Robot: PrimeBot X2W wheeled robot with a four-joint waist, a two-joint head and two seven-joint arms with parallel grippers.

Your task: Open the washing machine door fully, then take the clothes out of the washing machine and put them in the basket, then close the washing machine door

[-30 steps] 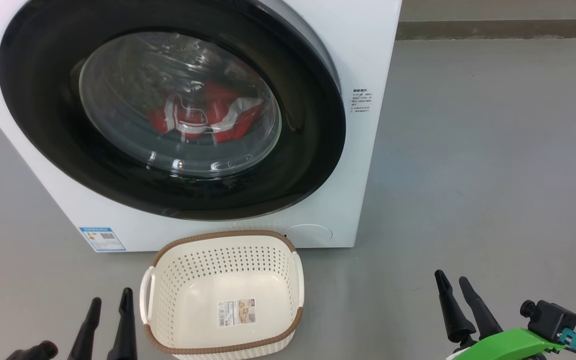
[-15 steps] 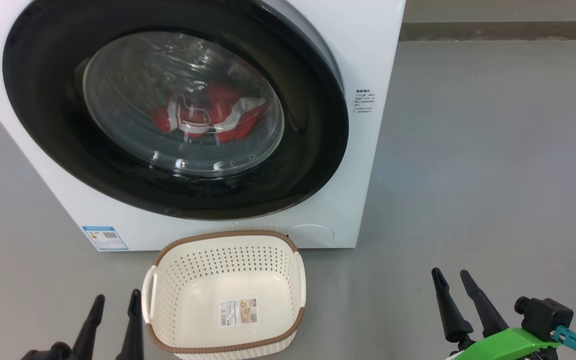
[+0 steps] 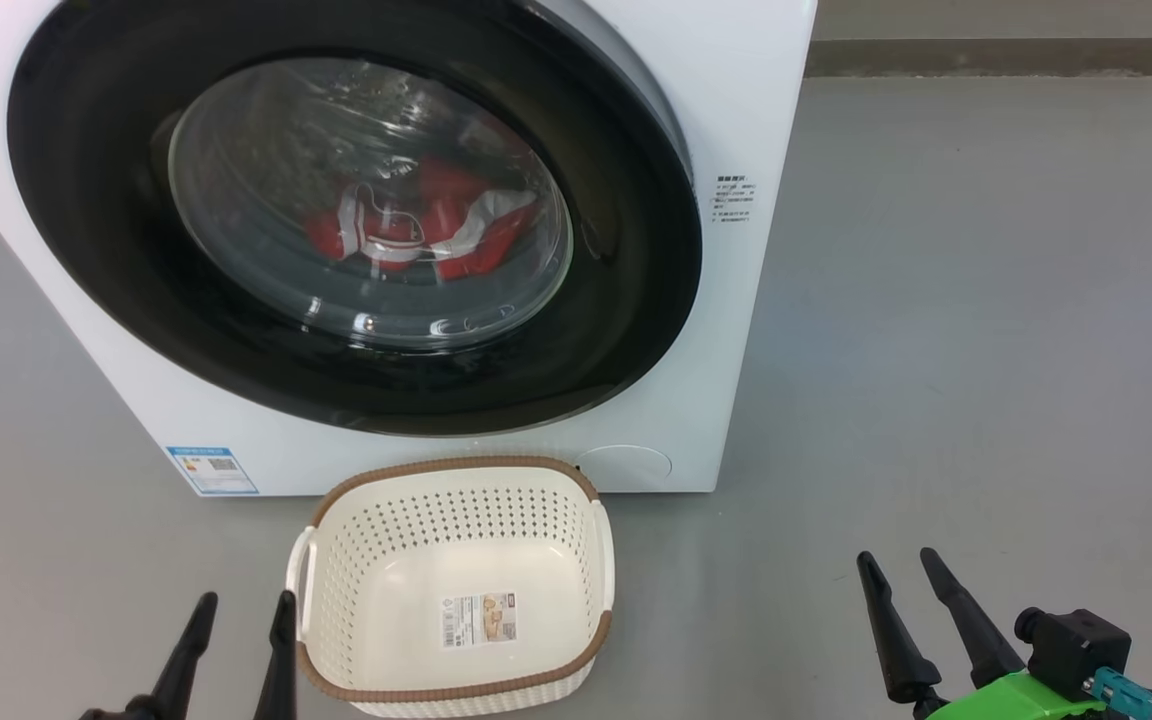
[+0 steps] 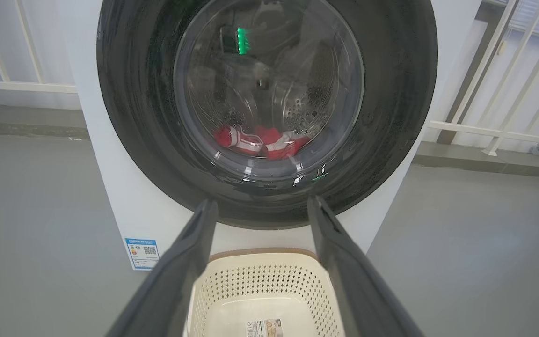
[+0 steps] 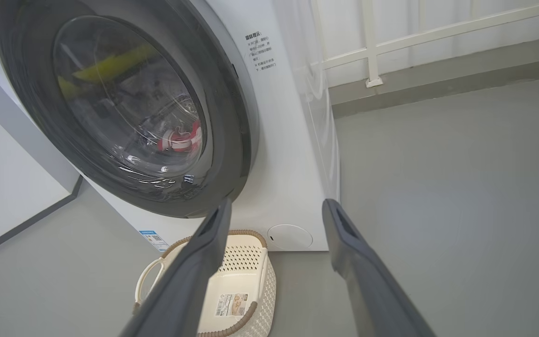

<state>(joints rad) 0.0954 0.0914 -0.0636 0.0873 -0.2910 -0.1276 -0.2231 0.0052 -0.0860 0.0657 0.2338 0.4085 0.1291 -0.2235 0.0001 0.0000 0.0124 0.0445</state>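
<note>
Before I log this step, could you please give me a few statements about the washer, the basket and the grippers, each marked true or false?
1. The washing machine door is shut. True.
2. The basket holds the clothes. False: they lie inside the washing machine.
3. The left gripper and the right gripper are open, holding nothing. True.
4. The basket stands beside the machine's right wall. False: it stands on the floor before its front.

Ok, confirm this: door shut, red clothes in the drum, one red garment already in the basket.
Wrong on the basket: the head view shows it holds no garment, only a sticker on its bottom. The washing machine door is shut and the red clothes are in the drum.
</note>
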